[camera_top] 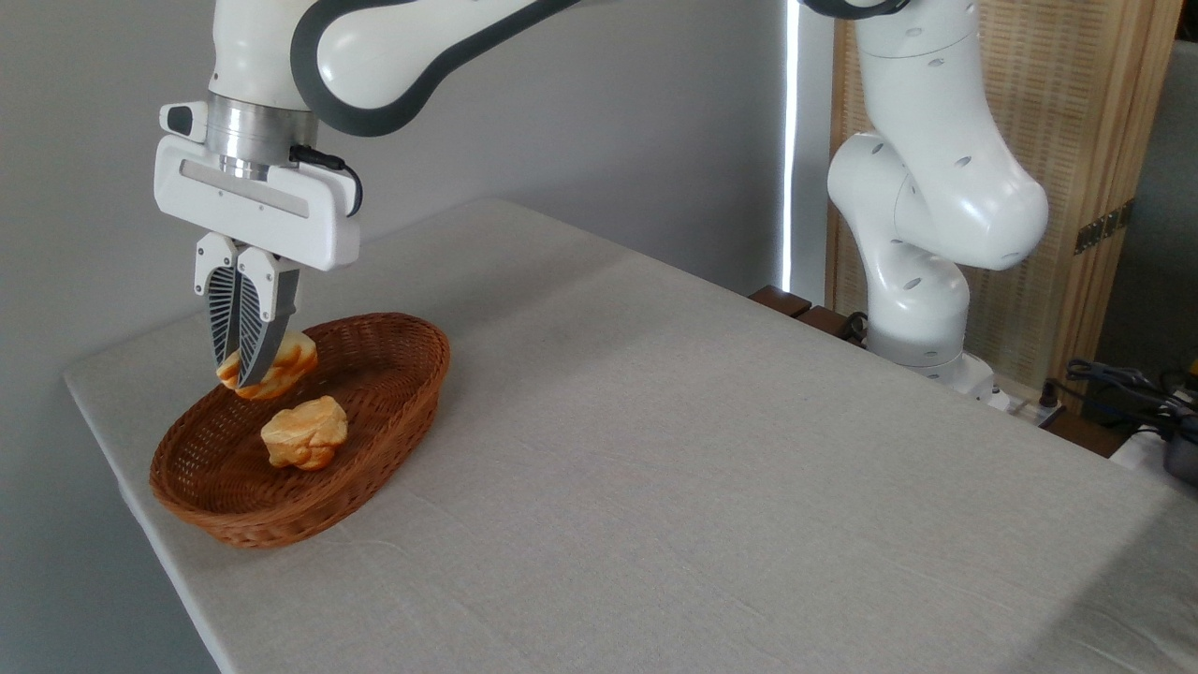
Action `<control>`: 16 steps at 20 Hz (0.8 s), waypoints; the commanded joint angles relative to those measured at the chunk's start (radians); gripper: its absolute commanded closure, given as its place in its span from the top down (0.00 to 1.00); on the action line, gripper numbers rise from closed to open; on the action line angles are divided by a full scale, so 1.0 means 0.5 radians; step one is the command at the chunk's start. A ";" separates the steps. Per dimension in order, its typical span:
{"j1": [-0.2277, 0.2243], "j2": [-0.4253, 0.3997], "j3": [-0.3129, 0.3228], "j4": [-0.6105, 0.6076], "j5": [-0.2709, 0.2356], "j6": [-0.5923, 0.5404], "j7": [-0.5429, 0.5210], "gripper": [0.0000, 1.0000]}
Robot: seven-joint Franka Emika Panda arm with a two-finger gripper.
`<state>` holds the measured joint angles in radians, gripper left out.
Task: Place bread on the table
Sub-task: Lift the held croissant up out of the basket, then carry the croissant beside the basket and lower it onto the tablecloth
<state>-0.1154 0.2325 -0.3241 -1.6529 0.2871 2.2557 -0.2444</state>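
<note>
The robot's grey ribbed gripper (pixel 240 373) squeezes the flat golden bread (pixel 285 360) above the brown wicker basket (pixel 393 412), so it can go inside.

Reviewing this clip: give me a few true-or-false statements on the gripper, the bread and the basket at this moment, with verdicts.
1. The gripper is shut on the bread. True.
2. The bread lies on the table outside the basket. False: it is held over the basket, at its far-left end.
3. A small lumpy roll sits inside the basket. True.
4. The basket stands at the table's right end. False: it stands near the left edge.
</note>
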 commanded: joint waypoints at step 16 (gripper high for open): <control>-0.009 -0.287 0.498 -0.197 -0.565 -0.612 1.592 0.15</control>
<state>-0.1125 0.1176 -0.1142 -1.7043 0.0418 1.9701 0.4253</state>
